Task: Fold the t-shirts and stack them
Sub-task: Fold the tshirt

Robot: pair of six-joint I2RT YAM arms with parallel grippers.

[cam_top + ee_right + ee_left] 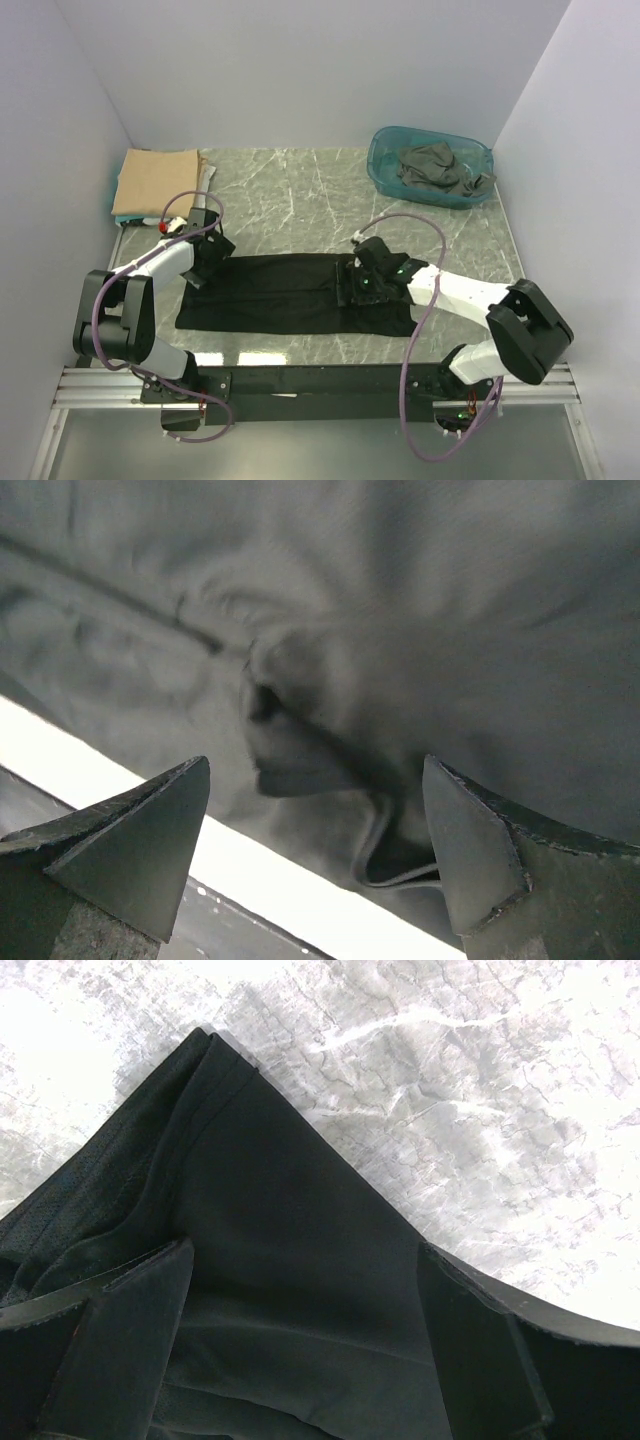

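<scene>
Two robot arms reach over a grey-green marble-patterned table [290, 190]. Both are working on a black short-sleeved cloth t-shirt [280, 295], which lies flat near the front edge as a long band running left to right. From above it cannot be told whether it has had a first fold.

The left gripper [207, 262] sits at the shirt's far left corner. Its wrist view shows the jaws wide apart, with the black cloth lying between them and its corner reaching out beyond, nothing pinched. The right gripper [352, 288] is low over the shirt's middle-right part. Its jaws are wide apart too, straddling a small raised pucker of cloth without closing on it.

In the far left corner of the table, a folded tan cloth t-shirt [157, 180] rests neatly on thin pale folded cloth [122, 213]. At far right, a translucent teal plastic tub [385, 172] holds a crumpled dark grey t-shirt [435, 168].

The task looks about halfway: the tan pile is folded and stacked, the black shirt is being folded, and the dark grey one waits in the tub.
</scene>
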